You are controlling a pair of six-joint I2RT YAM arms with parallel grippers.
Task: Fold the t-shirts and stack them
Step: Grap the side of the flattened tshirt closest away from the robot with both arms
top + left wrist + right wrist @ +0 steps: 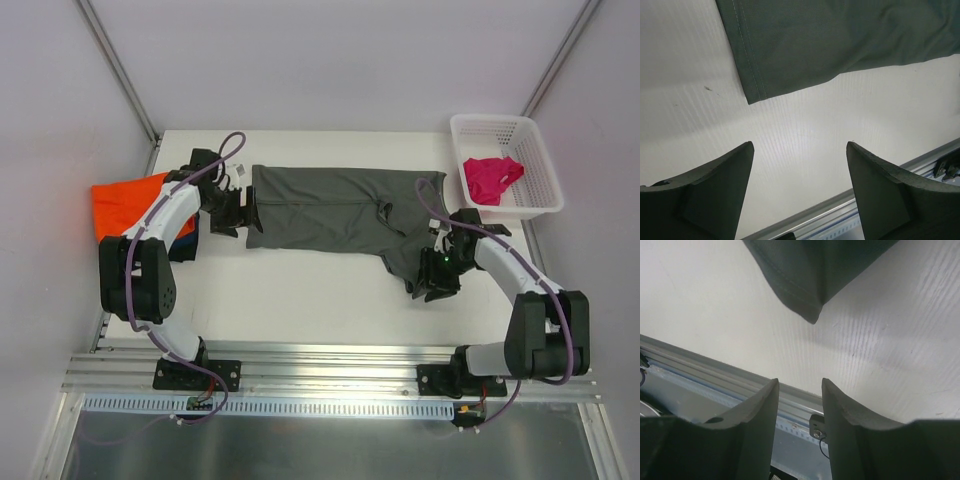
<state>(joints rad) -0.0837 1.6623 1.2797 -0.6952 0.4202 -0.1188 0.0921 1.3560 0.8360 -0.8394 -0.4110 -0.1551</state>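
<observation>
The flat white table [300, 300] fills the scene between 2 pale side walls, with a ribbed aluminium rail [330, 362] along its near edge where the 2 arms are bolted. The dark grey cloth t-shirt [330, 210] is the biggest thing on it: it lies spread across the middle, long side running left to right, its stitched hem at the left end and a narrower flap reaching toward the near edge at the right end. At the far right corner stands the white plastic lattice basket [545, 160], right beside the grey shirt. At the left edge of the table lies the bright orange cloth t-shirt [120, 205], folded flat, and a navy cloth shirt [186, 240] peeks out just beside it on its near right side, partly hidden by the left arm. The magenta-pink cloth t-shirt [492, 178] sits crumpled inside the basket. The left gripper [799, 150] sits at the left end of the grey shirt; from its wrist camera its 2 fingers stand wide apart over bare table with nothing between them, and the hemmed corner of the grey shirt lies just beyond their tips, not touching. The right gripper [800, 385] is at the shirt's near right flap; its 2 fingers are parted by only a narrow gap, with nothing in it, and a pointed corner of the grey cloth lies just past the tips, apart from them.
</observation>
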